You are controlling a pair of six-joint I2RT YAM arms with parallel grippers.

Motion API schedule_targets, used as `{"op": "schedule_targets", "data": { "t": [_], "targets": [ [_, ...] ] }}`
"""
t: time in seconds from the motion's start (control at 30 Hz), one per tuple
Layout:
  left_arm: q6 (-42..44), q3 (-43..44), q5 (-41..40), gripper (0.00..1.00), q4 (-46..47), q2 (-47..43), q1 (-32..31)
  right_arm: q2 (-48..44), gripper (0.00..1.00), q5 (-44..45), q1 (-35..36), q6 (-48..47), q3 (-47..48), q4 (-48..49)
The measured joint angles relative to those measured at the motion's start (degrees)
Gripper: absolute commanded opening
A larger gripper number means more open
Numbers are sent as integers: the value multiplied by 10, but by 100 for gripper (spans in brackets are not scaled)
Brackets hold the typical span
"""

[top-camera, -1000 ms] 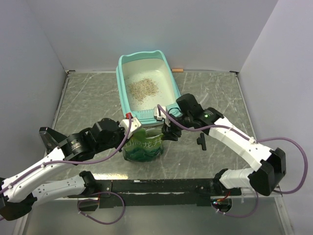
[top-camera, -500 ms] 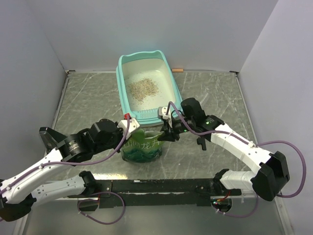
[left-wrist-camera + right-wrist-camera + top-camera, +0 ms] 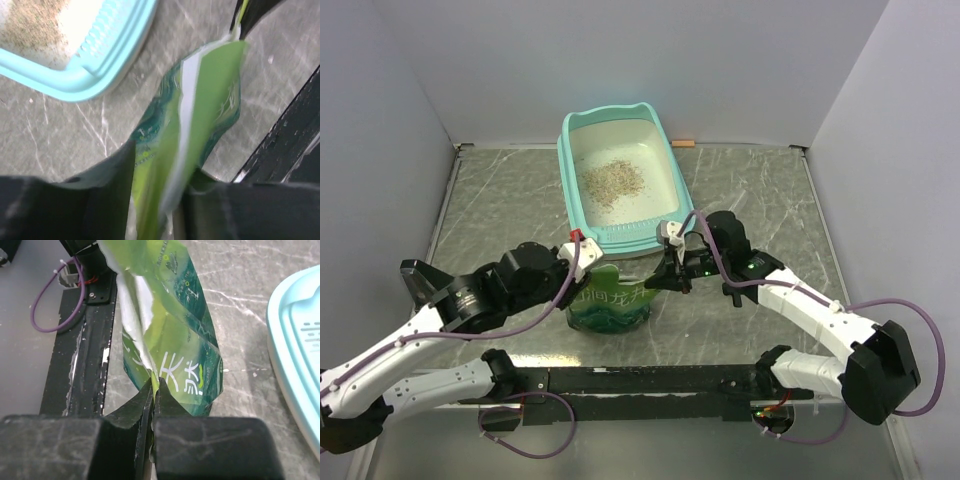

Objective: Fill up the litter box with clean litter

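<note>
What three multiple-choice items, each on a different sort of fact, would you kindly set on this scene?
1. What colour is the rim of the litter box? A turquoise; B red; C black.
2. Where is the green bag? A inside the box; B just outside the box's near end; C against the far wall.
3. How is the right gripper? A wide open; B shut on the bag; C out of view.
Key: A, the raised rim is plainly turquoise; B, the top view shows the bag in front of the box's near rim; B, the right wrist view shows its jaws pinching the bag's edge.
</note>
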Motion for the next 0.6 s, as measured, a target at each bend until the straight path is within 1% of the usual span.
{"op": "schedule_targets", "data": {
  "t": [0.07,0.13,0.17,0.3,0.43,0.6],
  "targets": [
    [-1,0,1,51,17,-7,0,-2,0,-2,-3,16,-9,13],
    [-5,0,5,56,32,-19,1,-6,0,-1,-6,30,-20,32],
    [-7,0,9,60,37,-24,1,-11,0,1,-6,34,-27,38],
    [-31,-3,25,62,52,-39,1,-43,0,21,-6,49,-50,50],
    [-60,-22,36,63,78,-52,1,-61,0,46,-6,67,-53,41],
    [-85,-62,52,62,123,-58,1,-98,0,74,-6,100,-78,43]
  ]
}}
